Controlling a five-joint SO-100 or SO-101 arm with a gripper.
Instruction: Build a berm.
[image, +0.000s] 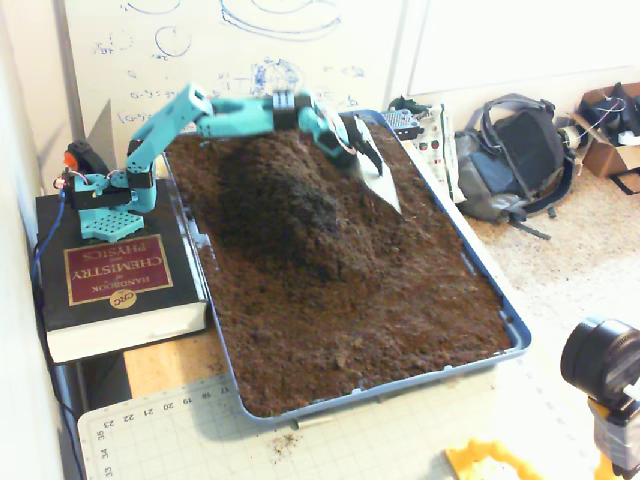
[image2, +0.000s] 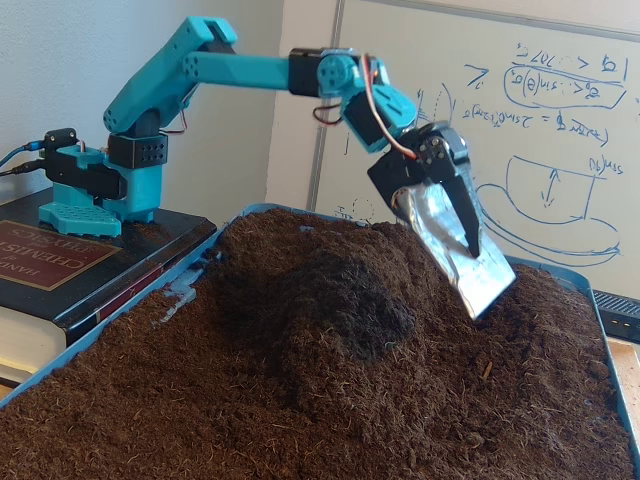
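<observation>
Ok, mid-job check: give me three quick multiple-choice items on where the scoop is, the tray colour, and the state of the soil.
1. Where is the gripper's metal blade?
A. buried in the berm
B. raised above the soil, beside the berm
C. outside the tray

2. What colour is the tray's rim?
A. blue
B. red
C. white

3. What state is the soil in?
A. flat throughout
B. piled into a berm at the arm's end of the tray
C. spilled all over the book

Answers:
1 B: in both fixed views the blade hangs clear of the surface.
2 A: the rim shows blue all round.
3 B: a dark mound rises there, with lower soil elsewhere.
</observation>
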